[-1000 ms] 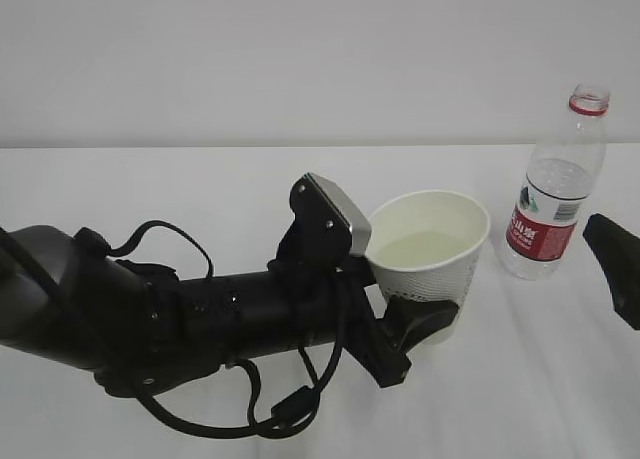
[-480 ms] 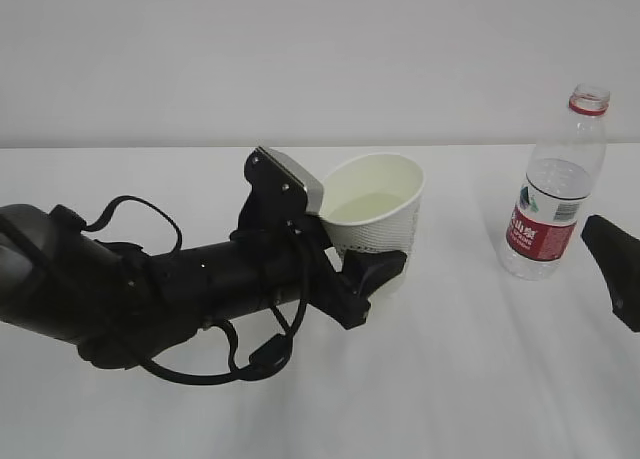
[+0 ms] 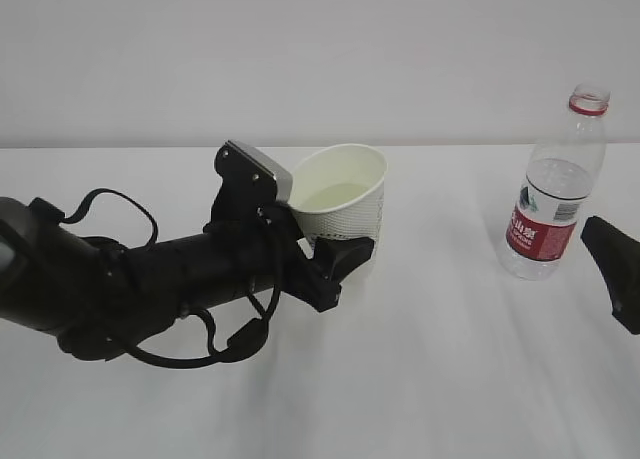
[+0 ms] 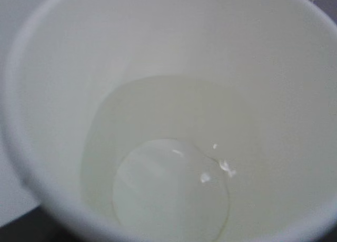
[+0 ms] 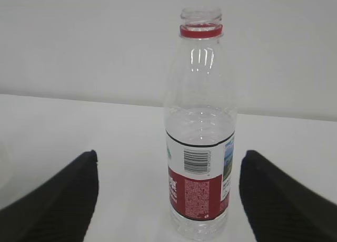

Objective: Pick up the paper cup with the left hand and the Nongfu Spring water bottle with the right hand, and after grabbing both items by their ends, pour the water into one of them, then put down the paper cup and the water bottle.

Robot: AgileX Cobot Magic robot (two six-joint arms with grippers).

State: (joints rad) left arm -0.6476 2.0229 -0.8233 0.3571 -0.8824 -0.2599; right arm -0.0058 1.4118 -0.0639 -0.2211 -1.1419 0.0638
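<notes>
My left gripper (image 3: 343, 243) is shut on the lower, dotted wall of the white paper cup (image 3: 347, 201), which leans a little. One black finger (image 3: 347, 255) shows in front of the cup; the other is hidden behind it. Pale water (image 3: 335, 192) lies in the cup, and in the left wrist view the cup's inside (image 4: 174, 52) fills the frame with water (image 4: 168, 194) at the bottom. The Nongfu Spring water bottle (image 3: 556, 201) stands upright and uncapped at the right. My right gripper (image 5: 169, 163) is open, its fingers apart and pointing towards the bottle (image 5: 200, 147), some way short of it.
The white table (image 3: 450, 379) runs back to a plain white wall. The bulky black left arm (image 3: 130, 284) with its cables and grey block (image 3: 258, 169) lies low across the left half. Only a black tip of the right gripper (image 3: 614, 267) shows at the right edge.
The left arm has carried the cup leftward and further back, away from the bottle. The bottle and the right gripper have stayed where they were.
</notes>
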